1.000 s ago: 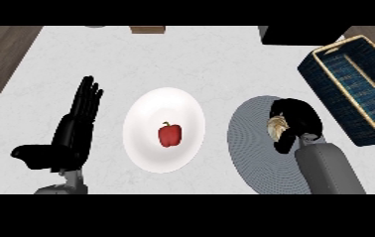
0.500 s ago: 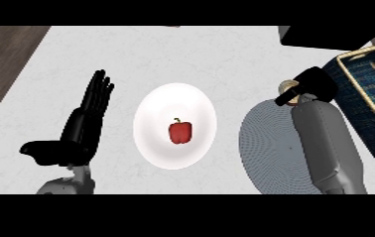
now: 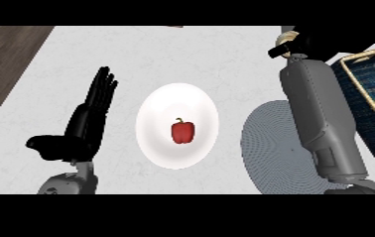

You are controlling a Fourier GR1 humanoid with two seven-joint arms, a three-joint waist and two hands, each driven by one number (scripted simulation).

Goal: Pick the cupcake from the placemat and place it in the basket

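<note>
Cupcake (image 3: 280, 51), cream-topped, higher in right hand (image 3: 302, 43)

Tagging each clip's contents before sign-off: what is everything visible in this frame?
plate: one, white, middle of the counter
pepper: one, red, on the plate
placemat: one, grey, right of the plate
basket: one, dark blue with a tan rim, right edge
cupcake: one, pale, mostly hidden in the right hand, upper right
counter: one, light, marbled, under everything
floor: one strip, dark wood, upper left
left hand: one, black, open, fingers up, left of the plate
right hand: one, black, fingers curled round the cupcake, beside the basket
forearms: two, grey, left at the lower left, right across the placemat
</note>
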